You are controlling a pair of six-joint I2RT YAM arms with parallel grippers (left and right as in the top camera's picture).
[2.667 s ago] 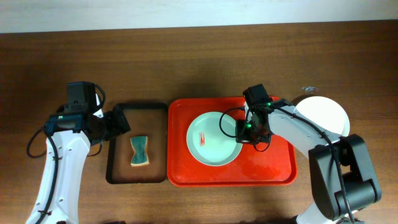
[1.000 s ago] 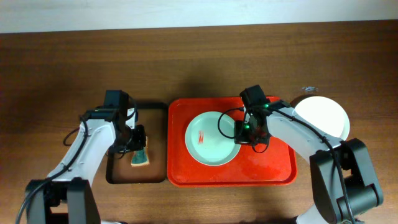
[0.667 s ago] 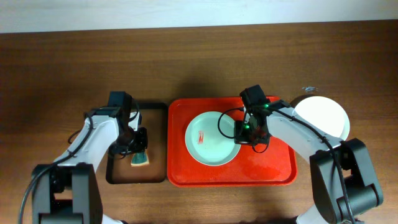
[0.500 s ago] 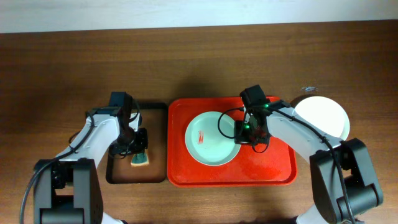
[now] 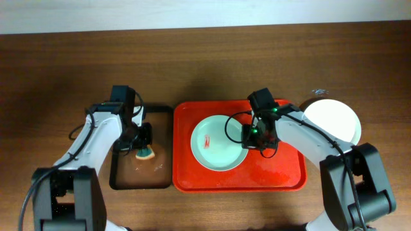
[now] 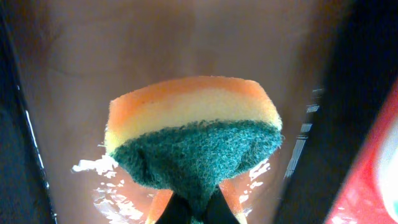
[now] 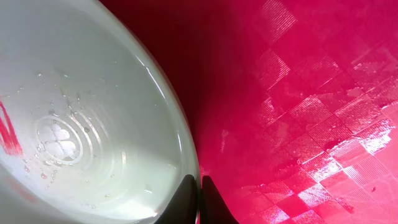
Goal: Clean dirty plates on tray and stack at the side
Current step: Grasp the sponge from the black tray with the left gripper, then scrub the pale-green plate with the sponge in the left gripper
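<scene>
A pale mint plate (image 5: 215, 144) with a small red smear left of its centre lies in the red tray (image 5: 282, 179). My right gripper (image 5: 255, 142) is shut on this plate's right rim; in the right wrist view the fingers (image 7: 199, 202) pinch the rim of the plate (image 7: 81, 124) over the tray (image 7: 298, 93). A second plate (image 5: 334, 122), white and clean-looking, rests on the table to the right of the tray. My left gripper (image 5: 142, 142) is shut on a yellow-and-green sponge (image 5: 147, 152), which fills the left wrist view (image 6: 193, 137).
A smaller black-rimmed brown tray (image 5: 138, 173) sits left of the red tray, its wet surface (image 6: 124, 50) below the sponge. The red tray's edge (image 6: 379, 168) shows at the far right of the left wrist view.
My left gripper has shut on the sponge and carried it a little toward the far side of the brown tray. The right arm and its plate have stayed put.
</scene>
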